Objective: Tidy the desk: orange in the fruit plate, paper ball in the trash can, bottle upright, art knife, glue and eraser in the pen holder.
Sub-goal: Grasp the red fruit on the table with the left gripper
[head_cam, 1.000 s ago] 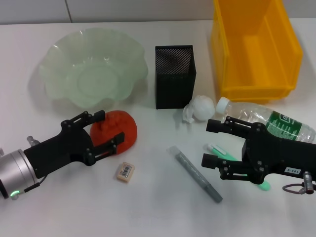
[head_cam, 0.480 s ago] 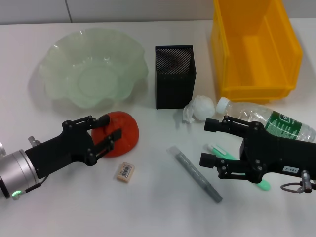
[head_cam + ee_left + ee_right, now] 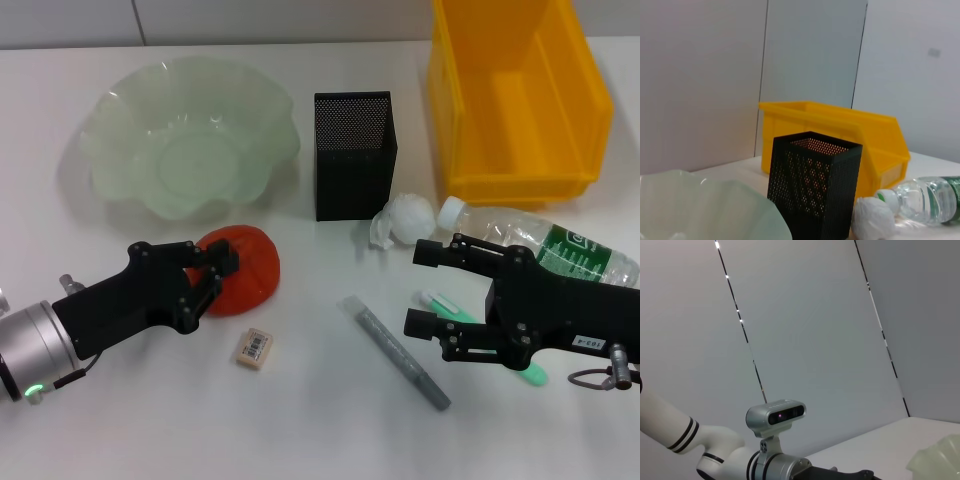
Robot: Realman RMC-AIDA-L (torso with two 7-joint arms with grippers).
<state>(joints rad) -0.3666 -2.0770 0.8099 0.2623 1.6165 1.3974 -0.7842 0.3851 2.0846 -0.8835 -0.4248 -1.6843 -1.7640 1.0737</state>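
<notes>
The red-orange orange lies on the white desk in front of the pale-green fruit plate. My left gripper has its fingers closed against the orange's left side. My right gripper is open and empty, well above the green glue stick, with the lying bottle behind it. The paper ball rests by the bottle's cap. The grey art knife and the eraser lie in front. The black mesh pen holder and the yellow trash can stand behind.
The left wrist view shows the pen holder, the trash can, the paper ball, the bottle and the plate's rim. The right wrist view shows mostly wall, plus the left arm's camera.
My left gripper's fingers have closed from wide open onto the orange, and the orange has shifted slightly. The right gripper has barely moved.
</notes>
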